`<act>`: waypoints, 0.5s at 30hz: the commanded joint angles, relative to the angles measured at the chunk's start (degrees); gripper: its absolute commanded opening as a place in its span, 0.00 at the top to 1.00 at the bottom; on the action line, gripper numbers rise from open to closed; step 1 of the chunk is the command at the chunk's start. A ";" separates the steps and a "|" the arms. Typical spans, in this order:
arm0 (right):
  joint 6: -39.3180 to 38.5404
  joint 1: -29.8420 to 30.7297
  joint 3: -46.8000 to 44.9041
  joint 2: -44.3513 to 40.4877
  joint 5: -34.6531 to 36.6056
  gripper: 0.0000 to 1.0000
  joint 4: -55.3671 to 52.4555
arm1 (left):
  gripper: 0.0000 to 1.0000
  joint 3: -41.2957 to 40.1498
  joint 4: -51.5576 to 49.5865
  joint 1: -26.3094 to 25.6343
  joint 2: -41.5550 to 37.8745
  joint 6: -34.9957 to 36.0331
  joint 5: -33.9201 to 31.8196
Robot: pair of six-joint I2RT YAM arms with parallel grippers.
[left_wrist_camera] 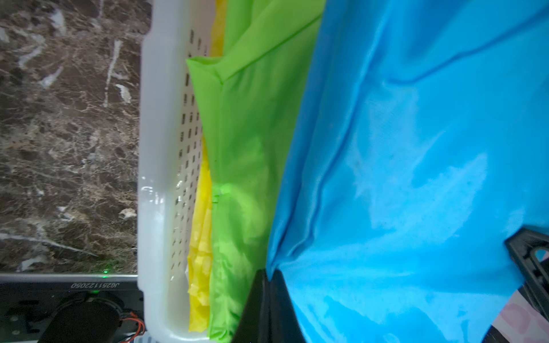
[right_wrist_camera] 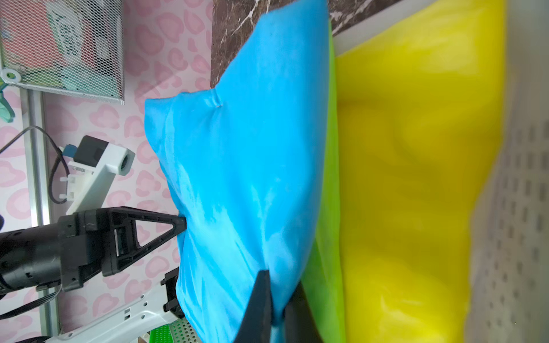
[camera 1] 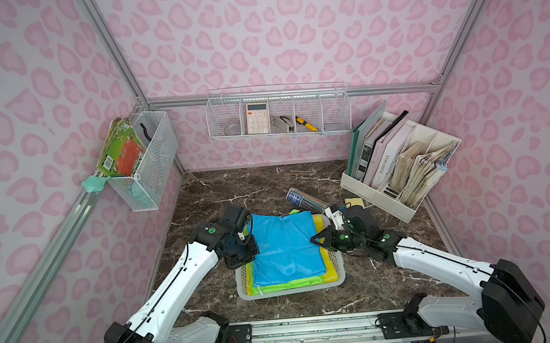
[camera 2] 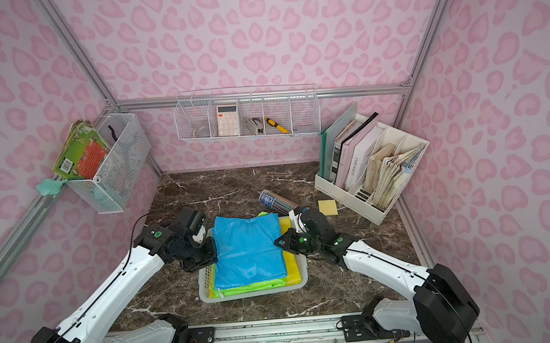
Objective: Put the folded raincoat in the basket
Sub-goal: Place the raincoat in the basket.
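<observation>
Blue raincoat [camera 1: 285, 247] hangs over the basket [camera 1: 285, 293]; your left claw [left_wrist_camera: 267, 277] and right claw [right_wrist_camera: 279, 286] each pinch an edge.

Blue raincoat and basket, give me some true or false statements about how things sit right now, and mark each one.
1. Shut jaws grip the blue raincoat at both side edges. True.
2. The basket is empty. False: a green raincoat and a yellow raincoat lie in it.
3. The calculator stands in the wire rack on the back wall. True.
4. The yellow notepad lies inside the basket. False: it lies on the table, outside the basket.
</observation>
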 commanded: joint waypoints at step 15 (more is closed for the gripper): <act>0.48 1.75 -1.12 3.81 4.12 0.88 1.63 | 0.77 -0.90 -8.80 2.16 2.51 0.70 -10.11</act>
